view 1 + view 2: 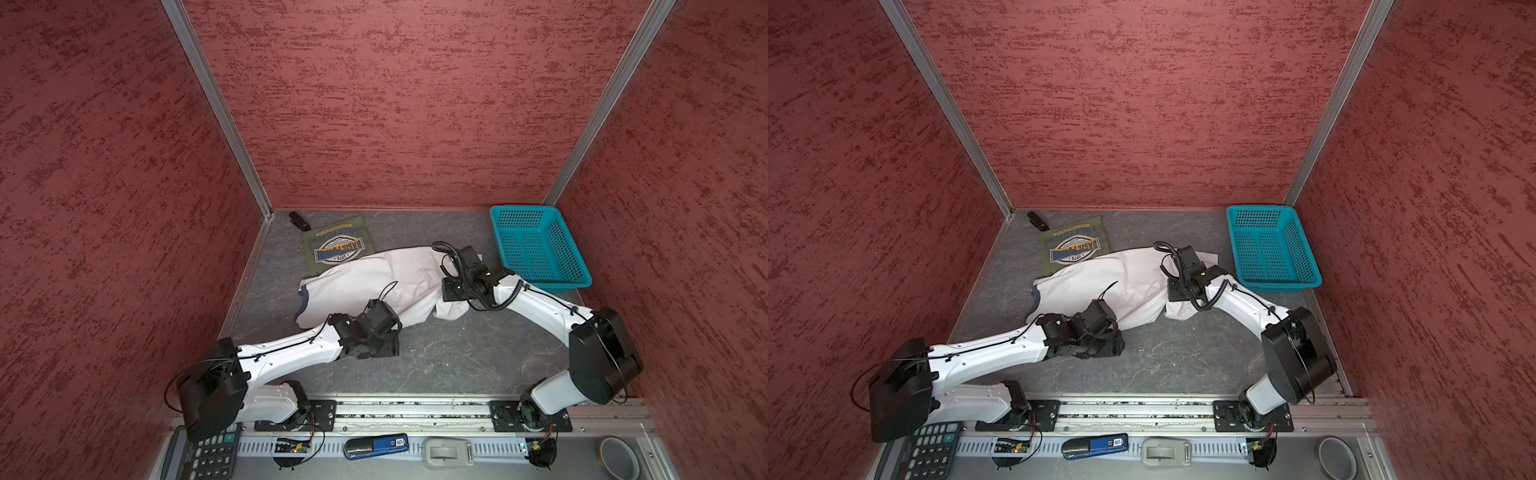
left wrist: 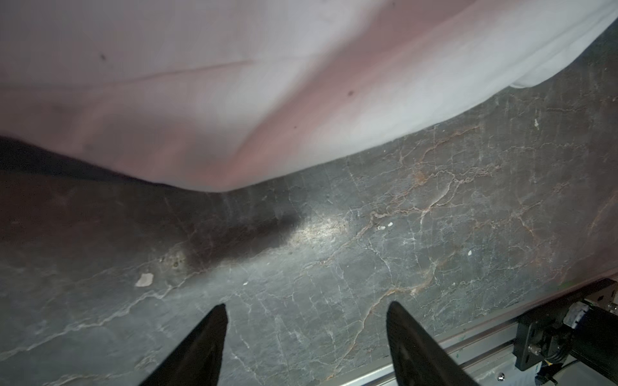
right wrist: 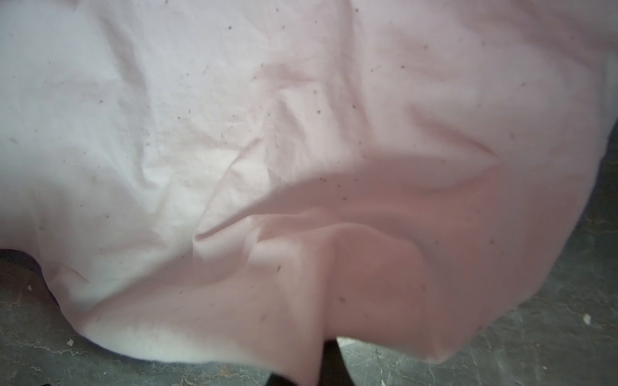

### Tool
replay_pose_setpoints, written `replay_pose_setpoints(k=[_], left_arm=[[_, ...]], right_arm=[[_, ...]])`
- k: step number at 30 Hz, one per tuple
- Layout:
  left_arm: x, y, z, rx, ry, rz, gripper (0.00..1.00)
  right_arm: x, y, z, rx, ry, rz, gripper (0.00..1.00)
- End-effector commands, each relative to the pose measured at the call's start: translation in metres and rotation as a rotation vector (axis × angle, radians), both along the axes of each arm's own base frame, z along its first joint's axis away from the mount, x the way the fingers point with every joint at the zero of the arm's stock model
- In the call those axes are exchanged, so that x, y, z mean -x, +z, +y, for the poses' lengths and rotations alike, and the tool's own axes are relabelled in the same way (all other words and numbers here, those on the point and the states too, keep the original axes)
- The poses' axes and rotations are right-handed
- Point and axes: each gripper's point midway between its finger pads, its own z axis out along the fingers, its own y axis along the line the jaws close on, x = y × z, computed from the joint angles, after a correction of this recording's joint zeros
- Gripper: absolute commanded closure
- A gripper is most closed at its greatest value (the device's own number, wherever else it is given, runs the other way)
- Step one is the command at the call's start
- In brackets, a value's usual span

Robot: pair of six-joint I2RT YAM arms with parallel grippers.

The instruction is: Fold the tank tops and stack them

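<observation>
Just ahead of the released left gripper (image 2: 306,305), over the tabletop (image 2: 418,234), lies the white top (image 2: 234,83); the right gripper (image 3: 321,366) clenches its other end. The green top (image 1: 322,257) lies beyond, partly under it.

This is a robotics lab test cell, not a lived-in room. 3 red textured wall panels (image 1: 395,104), joined by aluminium corner posts (image 1: 216,108), box in a grey stone-patterned tabletop (image 1: 457,357). 2 white-and-black robot arms, the left arm (image 1: 291,353) and the right arm (image 1: 540,306), are bolted on black plates to an aluminium rail (image 1: 415,411) at the front edge. Loose cables and a small circuit board (image 1: 291,448) are exposed there. A calculator (image 1: 208,457) and a tape roll (image 1: 604,449) lie on the metal ledge in front.
</observation>
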Motion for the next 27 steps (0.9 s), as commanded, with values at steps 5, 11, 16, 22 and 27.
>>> replay_pose_setpoints(k=[5,11,16,22,27], left_arm=[[-0.049,-0.02,-0.004,0.018,0.143,-0.052,0.39],[-0.112,-0.01,0.016,-0.019,0.187,-0.154,0.54],[-0.163,0.002,0.027,-0.008,0.189,-0.205,0.56],[-0.204,0.004,0.023,0.028,0.163,-0.199,0.56],[-0.193,0.021,0.006,0.021,0.115,-0.229,0.46]], right_arm=[[-0.033,0.014,-0.006,-0.052,-0.067,-0.03,0.96],[-0.062,0.012,-0.01,-0.033,-0.068,-0.024,0.92],[-0.09,0.01,-0.018,0.025,-0.092,-0.032,0.88],[-0.124,-0.001,-0.028,0.06,-0.126,-0.029,0.83],[-0.134,-0.008,-0.027,0.054,-0.13,-0.021,0.74]])
